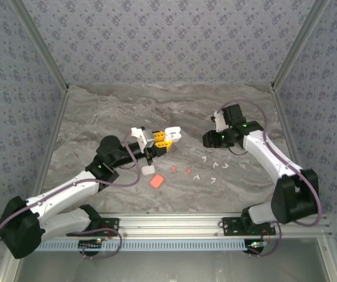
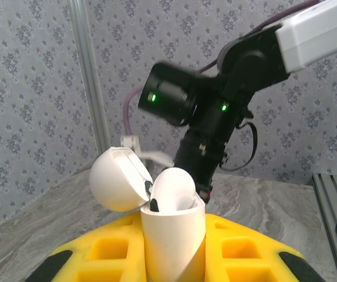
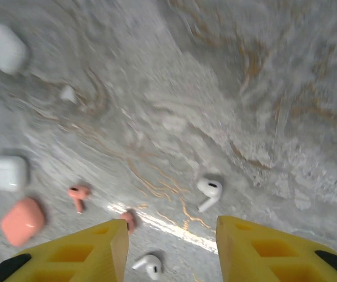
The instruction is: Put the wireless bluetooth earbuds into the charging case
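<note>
Grey marbled table (image 1: 110,111) lies between papered walls (image 1: 168,41) in the top view, and it is bare toward 12 o'clock. Near the centre the left claw (image 1: 162,141) grips an open white case (image 1: 172,134) above the table. The buds (image 1: 214,180) lie loose at 5 o'clock from it, white ones and two orange, well apart from the rail (image 1: 174,223) at 6 o'clock. A closed white case (image 1: 148,170) and an orange case (image 1: 157,181) lie side by side just below the left claw. The right claw (image 1: 211,139) hangs at 3 o'clock of the held case. In the left wrist view the case stands upright between the yellow fingers (image 2: 98,252), with its lid tipped to 9 o'clock. A white round shape sits in its mouth, maybe a bud already in; I cannot tell surely. In the right wrist view the right claw (image 3: 171,247) is open and holds nothing, and a white bud (image 3: 208,191) lies at 1 o'clock, close ahead. I judge the step is fetching a bud: the right claw must go down, close on one, then carry it to the held case. Room is free, but neighbour buds lie near.
</note>
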Controlling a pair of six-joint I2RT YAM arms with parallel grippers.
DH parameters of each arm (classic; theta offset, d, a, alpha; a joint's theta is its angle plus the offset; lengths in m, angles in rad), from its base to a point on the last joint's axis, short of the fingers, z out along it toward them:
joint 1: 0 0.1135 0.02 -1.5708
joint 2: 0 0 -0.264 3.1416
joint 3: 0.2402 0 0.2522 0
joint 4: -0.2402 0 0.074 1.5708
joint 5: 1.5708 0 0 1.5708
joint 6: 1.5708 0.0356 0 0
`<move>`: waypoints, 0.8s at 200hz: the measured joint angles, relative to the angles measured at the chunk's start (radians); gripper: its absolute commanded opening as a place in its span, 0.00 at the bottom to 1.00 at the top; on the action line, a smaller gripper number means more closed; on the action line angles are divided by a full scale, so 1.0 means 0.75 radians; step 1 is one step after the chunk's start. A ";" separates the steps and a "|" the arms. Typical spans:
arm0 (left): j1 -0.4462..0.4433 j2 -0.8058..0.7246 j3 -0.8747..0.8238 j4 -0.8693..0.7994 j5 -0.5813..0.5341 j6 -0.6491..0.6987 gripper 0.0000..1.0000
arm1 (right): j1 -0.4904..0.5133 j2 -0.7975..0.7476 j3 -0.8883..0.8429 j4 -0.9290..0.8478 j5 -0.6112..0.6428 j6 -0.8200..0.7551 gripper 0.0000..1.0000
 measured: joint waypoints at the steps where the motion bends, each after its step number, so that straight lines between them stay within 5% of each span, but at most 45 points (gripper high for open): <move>1: 0.000 0.000 0.000 -0.001 0.000 0.000 0.00 | 0.001 0.004 -0.001 -0.001 0.001 0.000 0.44; 160: 0.000 -0.005 -0.001 -0.032 -0.009 0.019 0.00 | 0.071 0.441 0.001 0.034 0.086 -0.013 0.37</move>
